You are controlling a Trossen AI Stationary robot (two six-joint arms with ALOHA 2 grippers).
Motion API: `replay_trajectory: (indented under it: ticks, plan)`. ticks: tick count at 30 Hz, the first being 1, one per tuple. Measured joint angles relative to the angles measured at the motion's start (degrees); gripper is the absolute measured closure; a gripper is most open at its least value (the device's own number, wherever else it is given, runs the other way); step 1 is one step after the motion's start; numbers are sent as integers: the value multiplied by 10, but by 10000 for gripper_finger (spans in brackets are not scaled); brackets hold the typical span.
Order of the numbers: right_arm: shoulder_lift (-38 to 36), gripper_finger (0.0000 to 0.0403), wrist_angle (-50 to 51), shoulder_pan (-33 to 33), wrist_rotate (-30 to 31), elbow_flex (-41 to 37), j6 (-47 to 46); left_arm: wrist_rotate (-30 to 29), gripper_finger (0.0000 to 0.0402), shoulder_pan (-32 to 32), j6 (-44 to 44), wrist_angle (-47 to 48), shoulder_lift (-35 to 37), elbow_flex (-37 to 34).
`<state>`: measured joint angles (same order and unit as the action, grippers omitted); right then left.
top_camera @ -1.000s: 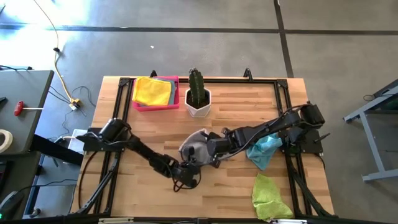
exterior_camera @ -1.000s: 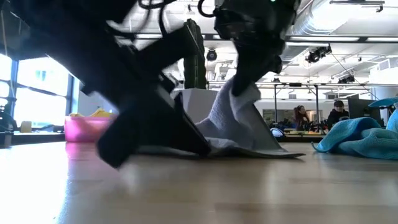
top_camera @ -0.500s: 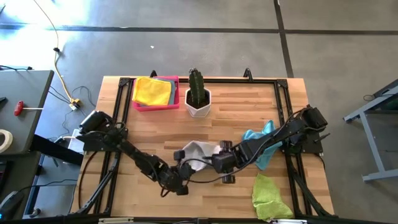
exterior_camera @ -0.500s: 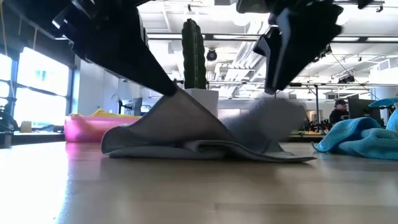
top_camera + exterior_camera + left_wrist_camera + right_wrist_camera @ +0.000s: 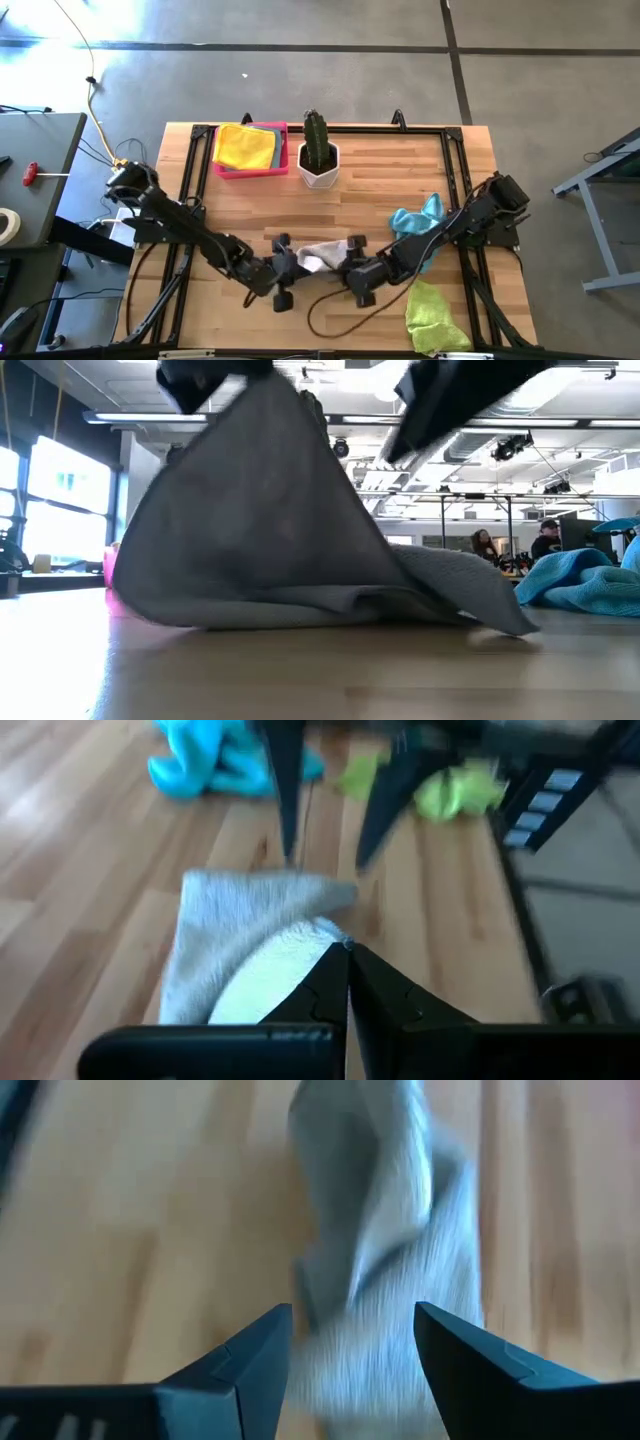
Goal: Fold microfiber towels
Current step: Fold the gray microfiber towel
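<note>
Grey towel [image 5: 318,257] on a light wood table [image 5: 380,170] with pale streaked grain and a black frame [image 5: 455,170]; blue towel [image 5: 415,228], lime green towel [image 5: 435,315]; pink tray [image 5: 222,168] with a yellow towel [image 5: 246,146] on top; dark green cactus [image 5: 317,140] in a white pot [image 5: 319,171]; both arms black; grey floor [image 5: 300,80]

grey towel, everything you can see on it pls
The grey towel is a soft, fuzzy-looking cloth, partly folded, near the table's front edge between both grippers. The left gripper is shut on one corner, lifting it into a tent; the rest lies on the wood. The right gripper is open, holding nothing.
</note>
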<state>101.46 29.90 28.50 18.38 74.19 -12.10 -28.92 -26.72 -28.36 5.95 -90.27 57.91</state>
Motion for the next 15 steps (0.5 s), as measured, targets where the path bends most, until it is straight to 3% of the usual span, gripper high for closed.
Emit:
replay_trajectory:
  ticks: [11,15]
  plan:
    - [35,199,-257,-6,35,-53,6,-1,402,-5,10,41,88,0]
    - [55,199,-275,-8,37,-73,-14,-3,402,-11,16,52,99,1]
